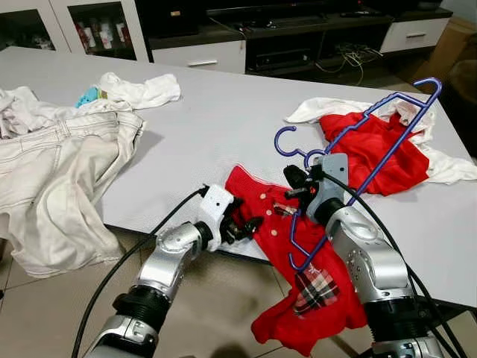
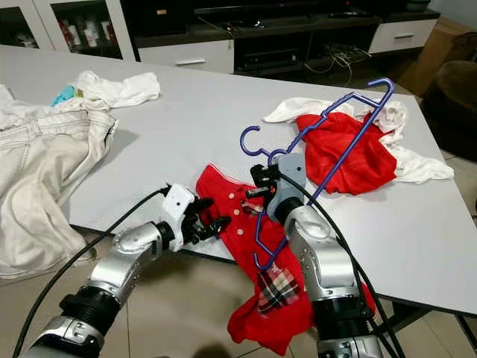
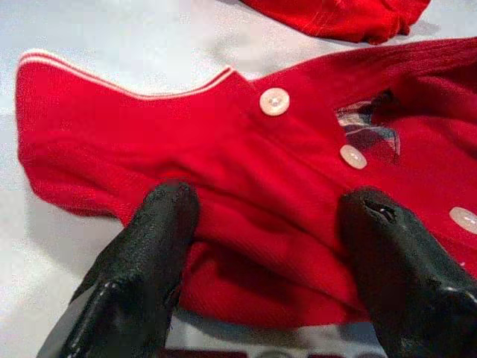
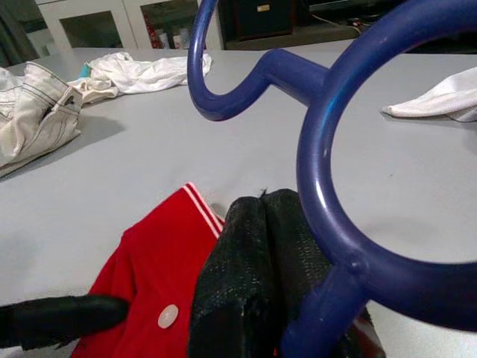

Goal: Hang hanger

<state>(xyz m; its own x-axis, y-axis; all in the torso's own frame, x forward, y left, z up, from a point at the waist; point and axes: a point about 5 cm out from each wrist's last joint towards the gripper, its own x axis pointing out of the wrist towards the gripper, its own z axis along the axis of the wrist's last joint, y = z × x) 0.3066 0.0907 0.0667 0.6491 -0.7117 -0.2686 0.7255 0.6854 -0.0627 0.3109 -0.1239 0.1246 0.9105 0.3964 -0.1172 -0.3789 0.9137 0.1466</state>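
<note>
Your right gripper (image 1: pixel 298 181) has the blue hanger (image 1: pixel 358 149) pinched in its jaws near the neck, hook up at eleven o'clock of the wrist, the frame raised off the bench (image 1: pixel 223 119) and slanting toward one o'clock. Your left gripper (image 1: pixel 242 227) is at the near edge with its jaws spread around a fold of the red shirt (image 1: pixel 287 253); from the left wrist view the fingers (image 3: pixel 149 246) sit either side of the cloth, not yet closed on it. That shirt lies half on the bench, its lower part drooping over the edge toward six o'clock.

By my read you're early: hanger in hand, garment not yet threaded on, and nothing hung. Still to do: grip the collar, slide the hanger in, then find a rail.

No bins or baskets here. A second red garment (image 1: pixel 373 153) lies on white cloth at two o'clock, jeans (image 1: pixel 59 179) at nine.
</note>
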